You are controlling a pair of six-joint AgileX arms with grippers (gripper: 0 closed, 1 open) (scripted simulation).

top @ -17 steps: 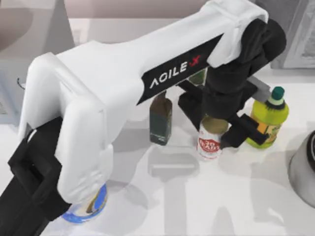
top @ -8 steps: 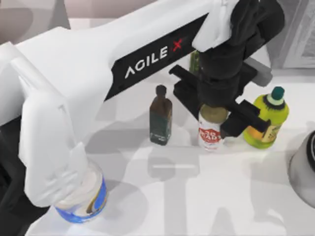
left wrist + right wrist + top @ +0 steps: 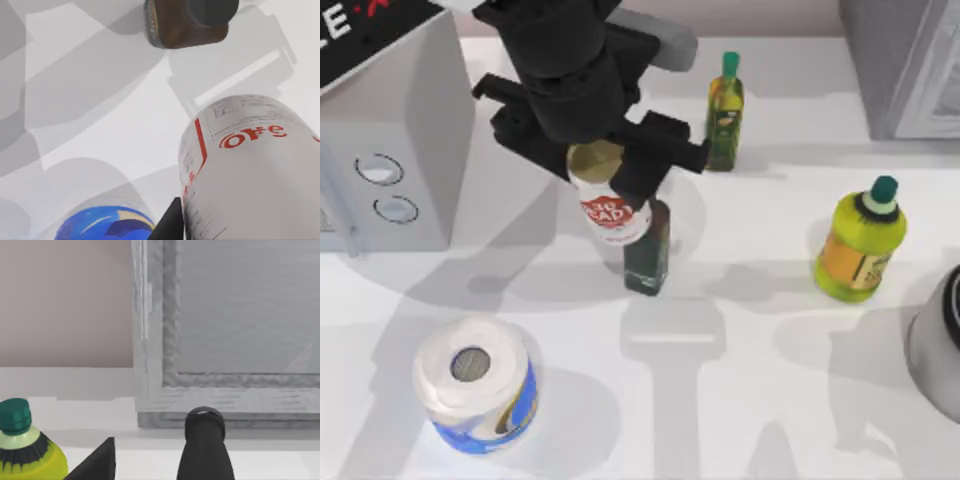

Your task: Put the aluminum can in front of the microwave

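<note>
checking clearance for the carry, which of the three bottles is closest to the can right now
The dark brown bottle, beside the aluminum can held by the left gripper. The small green bottle and yellow-green bottle stand farther right.

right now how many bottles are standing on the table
3. A slim green oil bottle with a green cap stands at the back, a dark square-sided bottle in the middle beside the held can, and a squat yellow-green bottle to the right.

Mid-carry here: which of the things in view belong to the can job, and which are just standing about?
In the job: aluminum can, held off the table in the left gripper; microwave, at the left.

Standing about: dark bottle, green bottle, yellow bottle, paper roll, darker grey appliance.
</note>
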